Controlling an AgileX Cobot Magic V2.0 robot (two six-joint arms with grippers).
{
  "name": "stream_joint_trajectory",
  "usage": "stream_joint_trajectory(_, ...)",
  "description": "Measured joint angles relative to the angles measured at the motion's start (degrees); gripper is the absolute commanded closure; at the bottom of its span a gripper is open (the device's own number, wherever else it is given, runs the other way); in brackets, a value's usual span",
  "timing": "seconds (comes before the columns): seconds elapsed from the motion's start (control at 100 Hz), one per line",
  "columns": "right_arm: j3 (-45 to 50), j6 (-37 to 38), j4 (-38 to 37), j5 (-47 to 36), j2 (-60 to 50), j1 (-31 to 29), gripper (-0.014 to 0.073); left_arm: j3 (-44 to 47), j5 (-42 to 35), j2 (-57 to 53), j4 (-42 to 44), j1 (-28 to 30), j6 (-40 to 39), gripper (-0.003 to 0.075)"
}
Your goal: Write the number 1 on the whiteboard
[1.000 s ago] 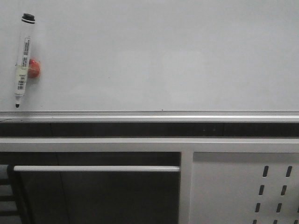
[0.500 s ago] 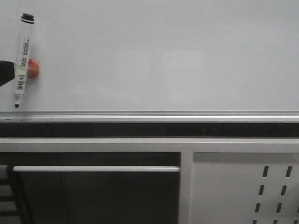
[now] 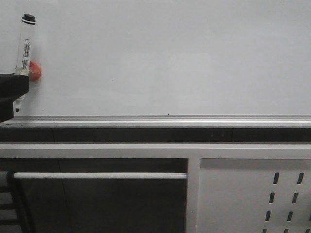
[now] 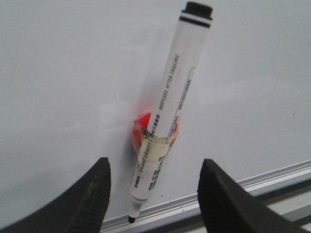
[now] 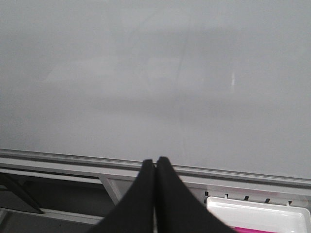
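Large glossy white-grey whiteboard (image 3: 170, 58) with silver aluminium bottom rail fills the upper half of the front view. Surface bare of writing; no black stroke of the number 1 shows in any view.

White marker pen (image 4: 167, 114) with black end cap at top and black writing tip at bottom hangs on the board near its left edge, tilted slightly off vertical. Printed label runs along the barrel. A band of pale tape wraps the lower barrel and binds it to a round red-orange magnet (image 4: 142, 132) stuck to the board behind it. The tip ends just above the rail, apart from it.

Left gripper (image 4: 153, 191): two black ribbed fingers (image 4: 92, 194) spread wide. In the left wrist view the marker's lower barrel and tip sit between them, nearer one finger than the other, touching neither. In the front view the gripper (image 3: 12, 94) enters as a dark block at the left edge, covering the marker's lower part; the cap, upper barrel and magnet (image 3: 34, 71) remain visible above and beside it.

Right gripper (image 5: 155, 167): black fingers pressed together, nothing between them, pointing toward a blank stretch of board above the rail. A white tray (image 5: 257, 213) with something pink in it shows below the rail in the right wrist view.

Below the board, front view: grey metal frame, a horizontal bar (image 3: 99, 175), and a perforated grey metal panel (image 3: 252, 194) at lower right.
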Motion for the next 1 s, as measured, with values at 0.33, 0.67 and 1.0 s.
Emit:
stream_joint_trajectory(0.33,0.0,0.0,0.0,0.0,0.0,0.0,0.0656,-2.6,-0.2,4.5,-0.1,0.0,0.0,0.0383)
stream_joint_trajectory(0.67,0.0,0.0,0.0,0.0,0.0,0.0,0.0656,-3.2,-0.5,6.0,-1.9,0.0,0.0,0.0601)
stream_joint_trajectory(1.0,0.0,0.0,0.0,0.0,0.0,0.0,0.0656,-3.2,-0.5,6.2,-2.5,0.0,0.0,0.0739)
